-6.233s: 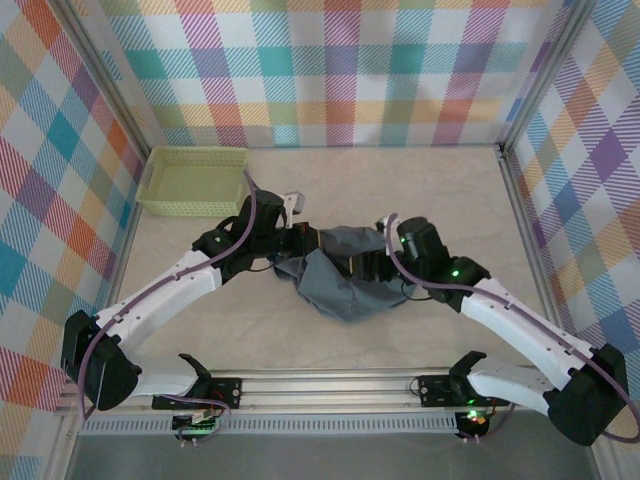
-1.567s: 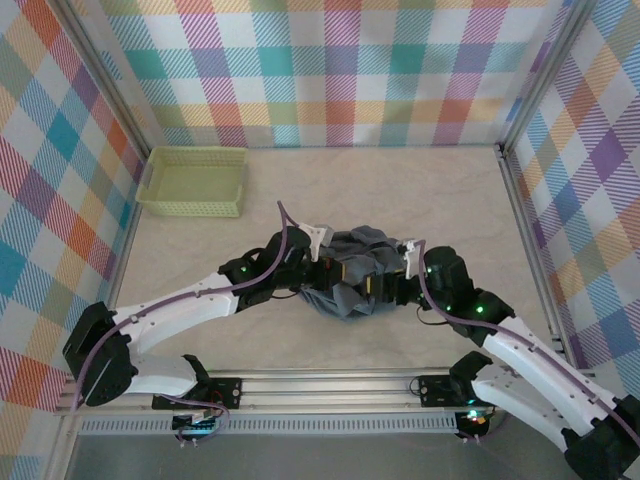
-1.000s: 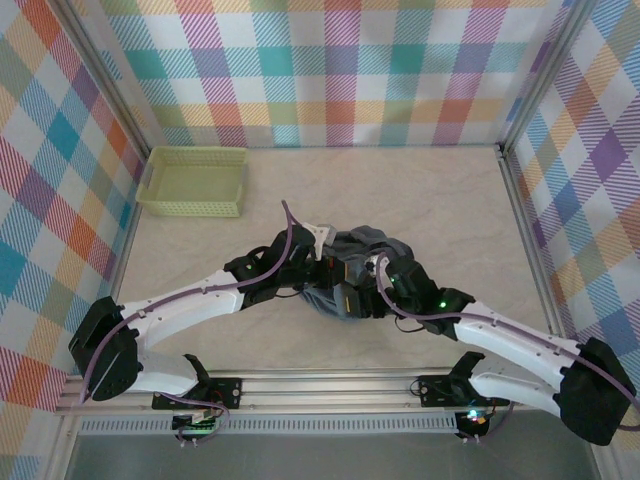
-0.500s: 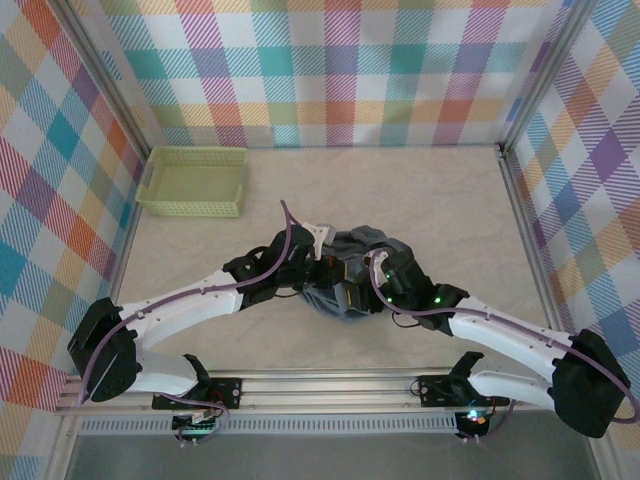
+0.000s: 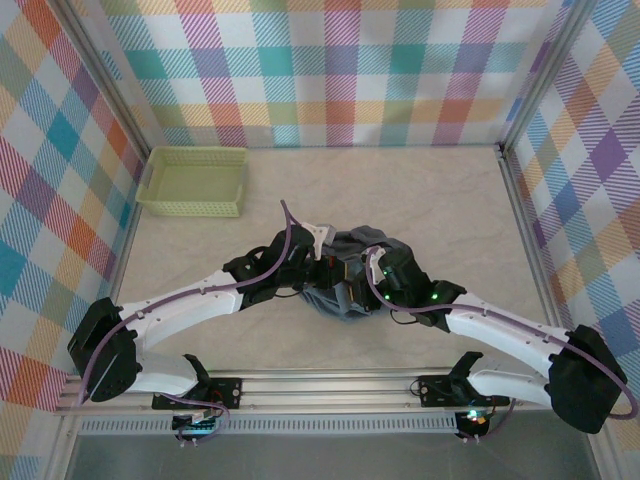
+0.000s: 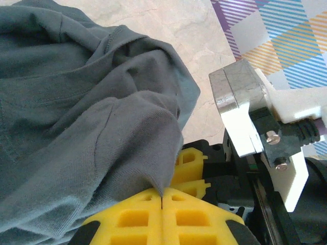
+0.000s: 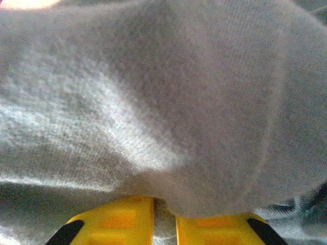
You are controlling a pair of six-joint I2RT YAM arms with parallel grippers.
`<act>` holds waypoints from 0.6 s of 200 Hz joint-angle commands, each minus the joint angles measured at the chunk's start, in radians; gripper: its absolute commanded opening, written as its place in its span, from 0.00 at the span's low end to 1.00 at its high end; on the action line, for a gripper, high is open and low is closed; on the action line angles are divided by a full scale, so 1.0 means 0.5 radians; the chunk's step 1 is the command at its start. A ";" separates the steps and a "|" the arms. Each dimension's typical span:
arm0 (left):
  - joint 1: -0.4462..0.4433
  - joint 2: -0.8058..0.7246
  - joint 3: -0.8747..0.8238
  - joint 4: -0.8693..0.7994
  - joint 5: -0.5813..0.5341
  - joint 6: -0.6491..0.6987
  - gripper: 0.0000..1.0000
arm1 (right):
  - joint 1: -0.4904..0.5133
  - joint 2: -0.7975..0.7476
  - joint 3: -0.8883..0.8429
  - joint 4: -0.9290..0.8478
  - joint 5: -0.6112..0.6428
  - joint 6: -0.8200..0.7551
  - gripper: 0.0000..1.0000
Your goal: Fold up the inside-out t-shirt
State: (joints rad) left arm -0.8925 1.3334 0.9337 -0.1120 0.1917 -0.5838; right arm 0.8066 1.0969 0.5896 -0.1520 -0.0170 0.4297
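The inside-out t-shirt (image 5: pixel 368 243) lies bunched in a slate blue-grey heap at the table's middle. Both arms reach into it from either side. My left gripper (image 5: pixel 328 272) sits at the heap's left edge. In the left wrist view its yellow jaws (image 6: pixel 162 196) are shut on a pinched fold of the t-shirt (image 6: pixel 76 102). My right gripper (image 5: pixel 352 288) is close beside it at the heap's near edge, and its yellow fingers (image 6: pixel 191 168) show just past the left jaws. In the right wrist view the right gripper (image 7: pixel 164 218) is nearly closed, with t-shirt cloth (image 7: pixel 179 102) drawn into the narrow gap.
A pale yellow-green mesh basket (image 5: pixel 192 182) stands at the back left by the wall. Plaid walls close in three sides. A metal rail (image 5: pixel 330 385) runs along the near edge, with the arm bases on it.
The right gripper has narrowed onto the cloth and edged a little left toward the left gripper. The left gripper has moved right and lower and kept its grip.
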 commanded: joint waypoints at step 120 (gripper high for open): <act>0.000 -0.002 0.000 -0.042 -0.052 0.014 0.00 | 0.020 -0.288 0.167 -0.380 0.053 -0.053 0.03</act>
State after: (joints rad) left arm -0.8925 1.3334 0.9337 -0.1135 0.1787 -0.5838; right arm 0.8089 1.0054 0.6327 -0.2714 0.0151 0.4095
